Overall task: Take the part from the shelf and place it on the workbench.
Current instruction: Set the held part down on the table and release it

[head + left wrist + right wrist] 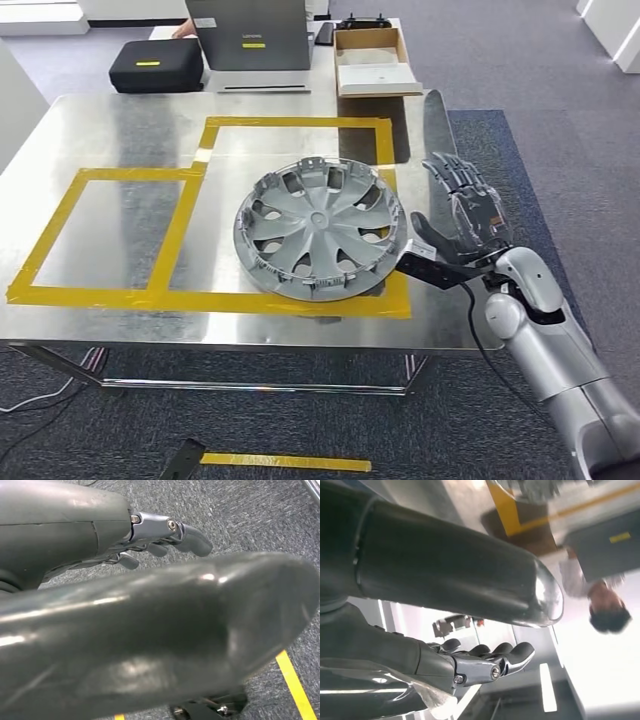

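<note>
The grey plastic wheel cover with many spokes [320, 228] lies flat on the shiny metal workbench [113, 120], in the centre of the head view, partly inside the right yellow tape rectangle [302, 124] with its lower right edge over the tape. The right hand [460, 215] stands just beside its right rim with fingers spread and nothing in it, so I judge the placing step is finished and the next move only calls for drawing this arm away without pushing the cover. The left hand [166, 535] hangs over the grey carpet floor [241, 510], holding nothing, but whether its fingers are loose or curled I cannot tell.
</note>
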Action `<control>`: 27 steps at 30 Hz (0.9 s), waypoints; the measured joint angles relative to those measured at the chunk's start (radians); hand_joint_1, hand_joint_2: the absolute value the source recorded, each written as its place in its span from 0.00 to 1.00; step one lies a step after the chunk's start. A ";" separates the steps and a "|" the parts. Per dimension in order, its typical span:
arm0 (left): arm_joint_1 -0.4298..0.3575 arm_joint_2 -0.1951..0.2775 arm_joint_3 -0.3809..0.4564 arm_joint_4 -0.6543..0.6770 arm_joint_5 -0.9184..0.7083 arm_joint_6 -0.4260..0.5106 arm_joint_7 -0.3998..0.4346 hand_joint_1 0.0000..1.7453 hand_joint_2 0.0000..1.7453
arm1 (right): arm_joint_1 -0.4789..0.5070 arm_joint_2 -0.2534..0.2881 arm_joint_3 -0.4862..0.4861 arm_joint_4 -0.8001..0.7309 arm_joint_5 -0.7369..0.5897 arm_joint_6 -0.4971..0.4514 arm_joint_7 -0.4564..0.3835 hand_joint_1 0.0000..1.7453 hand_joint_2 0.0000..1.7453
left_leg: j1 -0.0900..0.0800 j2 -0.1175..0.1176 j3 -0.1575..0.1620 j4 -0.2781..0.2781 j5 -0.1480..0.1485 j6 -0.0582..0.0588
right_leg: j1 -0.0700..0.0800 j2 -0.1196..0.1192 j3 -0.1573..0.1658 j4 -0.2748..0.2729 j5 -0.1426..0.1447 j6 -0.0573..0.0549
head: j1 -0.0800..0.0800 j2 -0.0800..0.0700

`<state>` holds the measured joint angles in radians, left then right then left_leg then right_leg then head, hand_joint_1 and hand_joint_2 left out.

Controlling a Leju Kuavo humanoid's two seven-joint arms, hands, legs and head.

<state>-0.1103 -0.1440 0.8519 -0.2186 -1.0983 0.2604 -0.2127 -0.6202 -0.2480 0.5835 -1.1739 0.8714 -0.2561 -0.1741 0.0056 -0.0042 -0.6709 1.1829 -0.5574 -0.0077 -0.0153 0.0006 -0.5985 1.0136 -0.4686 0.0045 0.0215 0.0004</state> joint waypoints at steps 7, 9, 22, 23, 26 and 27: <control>0.000 -0.002 0.007 0.000 0.017 0.021 0.000 0.00 0.00 | 0.052 0.000 -0.036 -0.160 -0.020 -0.057 -0.015 0.00 0.00 | -0.003 0.000 0.078 -0.096 0.056 0.018 | 0.008 0.000 -0.005 0.003 0.006 0.001 | 0.000 0.000; 0.000 -0.002 0.009 0.000 0.022 0.033 -0.001 0.00 0.00 | 0.063 0.000 -0.048 -0.205 -0.037 -0.072 -0.026 0.00 0.00 | -0.008 -0.001 0.103 -0.156 0.067 0.024 | 0.009 -0.001 -0.012 0.004 0.012 0.011 | 0.000 0.000; 0.000 -0.011 0.020 0.000 0.027 0.058 -0.002 0.00 0.00 | 0.098 0.001 -0.075 -0.309 -0.051 -0.073 -0.034 0.00 0.00 | -0.010 0.003 0.032 -0.170 0.140 0.050 | 0.006 0.000 0.043 0.067 -0.081 0.038 | 0.004 0.000; 0.000 -0.012 0.020 0.000 0.027 0.059 -0.002 0.00 0.00 | 0.096 0.001 -0.077 -0.313 -0.052 -0.073 -0.034 0.00 0.00 | -0.010 0.003 0.028 -0.169 0.146 0.045 | 0.008 0.000 0.079 0.010 -0.070 0.035 | 0.003 0.000; 0.001 -0.016 0.022 0.000 0.028 0.063 -0.002 0.00 0.00 | 0.094 0.001 -0.078 -0.317 -0.053 -0.072 -0.035 0.00 0.00 | -0.009 0.002 0.019 -0.171 0.168 0.028 | 0.015 0.001 0.096 -0.032 -0.055 0.023 | 0.003 0.000; 0.001 -0.016 0.023 0.000 0.028 0.064 -0.002 0.00 0.00 | 0.094 0.001 -0.078 -0.317 -0.053 -0.071 -0.035 0.00 0.00 | -0.008 0.001 0.016 -0.171 0.169 0.023 | 0.014 -0.001 0.092 -0.036 -0.047 0.017 | 0.005 0.000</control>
<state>-0.1089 -0.1602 0.8745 -0.2185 -1.0699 0.3246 -0.2144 -0.5266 -0.2472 0.5057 -1.4904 0.8186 -0.3273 -0.2092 -0.0022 -0.0029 -0.6553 1.0114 -0.3887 0.0150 -0.0018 -0.0003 -0.5067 0.9775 -0.5153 0.0213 0.0260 0.0004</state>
